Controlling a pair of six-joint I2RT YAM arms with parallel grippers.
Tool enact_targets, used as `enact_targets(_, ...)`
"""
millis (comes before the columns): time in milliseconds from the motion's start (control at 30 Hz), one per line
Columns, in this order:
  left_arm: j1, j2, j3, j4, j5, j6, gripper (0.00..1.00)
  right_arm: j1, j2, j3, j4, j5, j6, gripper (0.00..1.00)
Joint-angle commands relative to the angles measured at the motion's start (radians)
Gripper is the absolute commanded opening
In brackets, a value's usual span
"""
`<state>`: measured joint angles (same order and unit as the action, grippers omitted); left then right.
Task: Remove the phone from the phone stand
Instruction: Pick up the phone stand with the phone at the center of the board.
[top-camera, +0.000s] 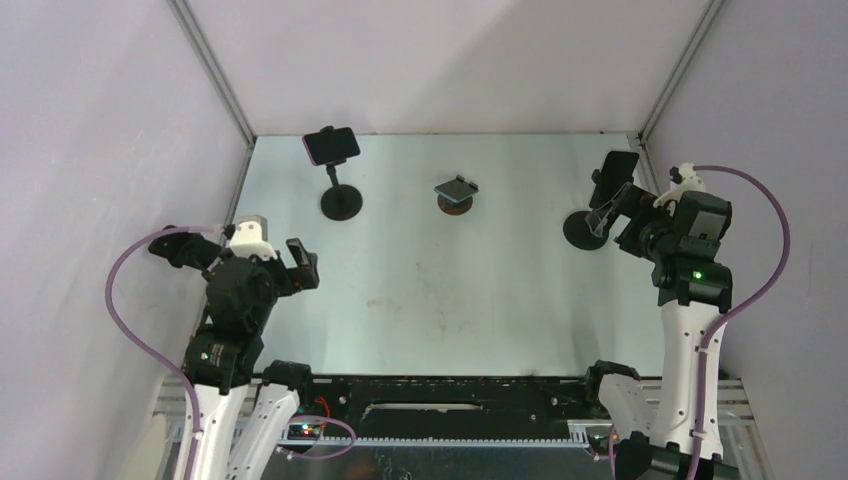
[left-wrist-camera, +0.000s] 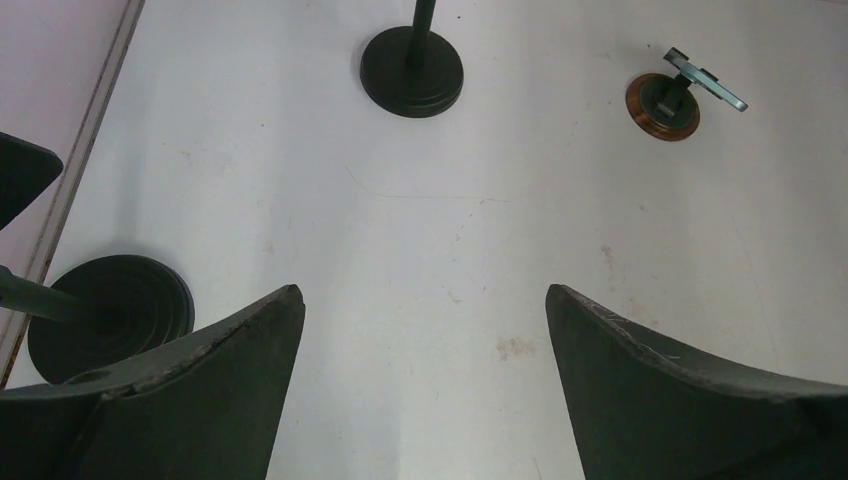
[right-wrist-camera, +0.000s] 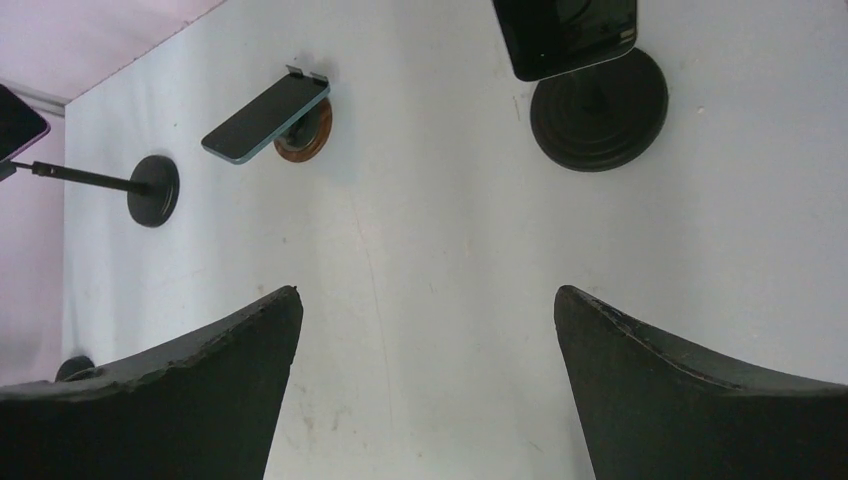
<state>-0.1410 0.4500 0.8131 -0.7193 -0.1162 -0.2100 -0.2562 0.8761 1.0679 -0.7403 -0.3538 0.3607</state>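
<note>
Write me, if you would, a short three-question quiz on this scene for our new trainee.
1. How many phones are mounted on stands?
2. True or false: the left end effector and the right end effector are both open and empty.
3. Which stand has a brown round base? A left, B middle, C right.

Key:
1. Four: the two left phones, the middle phone and the right phone.
2. True.
3. B, the middle stand.
</note>
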Motion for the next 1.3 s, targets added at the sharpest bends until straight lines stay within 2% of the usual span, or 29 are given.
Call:
enact_targets(0,0.007,0.016,-0.002,0.028,-0.007,-0.011,0.98,-0.006,-0.029,-0.001,0.002,0.045,-0.022,1.0)
enact_targets(433,0.007,0.013,-0.006,0.031,-0.005,-0.012,0.98,-0.046,0.046,0.0,-0.004,0.053,0.065,1.0)
enact_targets(700,0.006,0.061,0.001,0.027,-0.001,-0.016,0.98,-0.089,0.035,-0.001,0.043,0.099,0.1,1.0)
enact_targets(1000,0.006,0.022,-0.008,0.03,-0.017,-0.016,0.98,-0.138,0.065,0.034,0.087,0.037,0.068,1.0)
enact_targets(1167,0.005,0.05,-0.006,0.03,-0.003,-0.014,0.98,-0.103,0.098,0.059,0.17,0.102,0.104,1.0)
enact_targets(1267,0.005,0.064,-0.002,0.029,0.0,-0.013,0.98,0.001,0.133,0.066,0.225,0.232,0.07,1.0)
